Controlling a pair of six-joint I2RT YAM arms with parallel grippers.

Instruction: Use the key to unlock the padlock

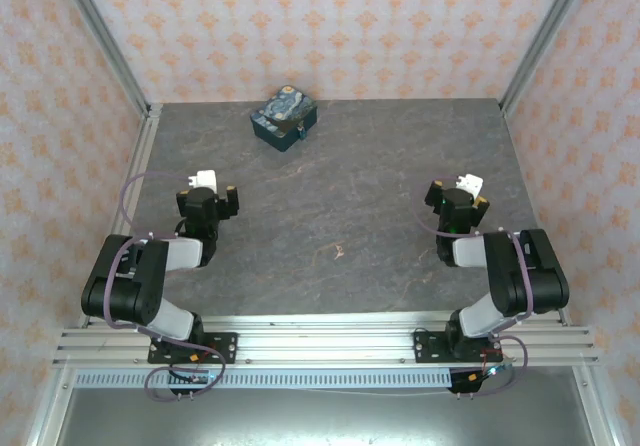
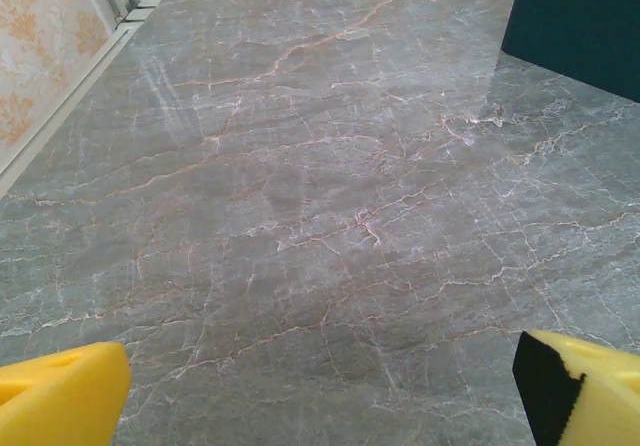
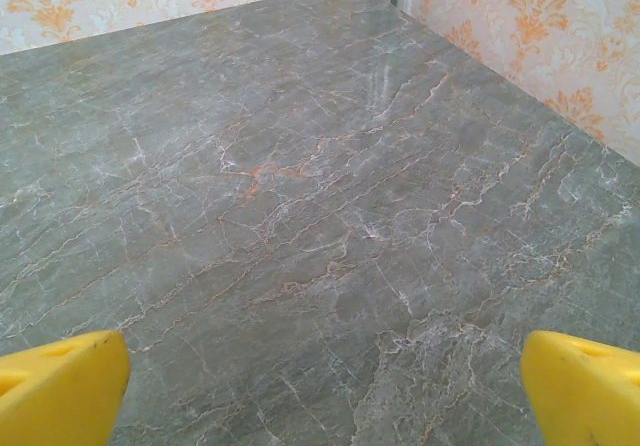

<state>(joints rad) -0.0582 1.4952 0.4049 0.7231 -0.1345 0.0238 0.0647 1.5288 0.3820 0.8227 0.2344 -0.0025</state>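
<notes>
While the left gripper [image 2: 320, 406] and right gripper [image 3: 320, 396] sit with jaws wide apart, the padlock [image 1: 338, 253] hangs on the front of the swirly blue box on the grey marbled table [image 1: 400, 166]. Swirly blue box [image 1: 283, 118] sits top centre, orange-patterned wallpaper [image 1: 350, 26] all round.

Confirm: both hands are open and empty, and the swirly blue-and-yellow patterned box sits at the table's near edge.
Not the near edge: the swirly blue-and-yellow patterned box sits at the far edge of the grey marbled table, by the back wall, as the top external view shows. The left hand and right hand are open and empty.
</notes>
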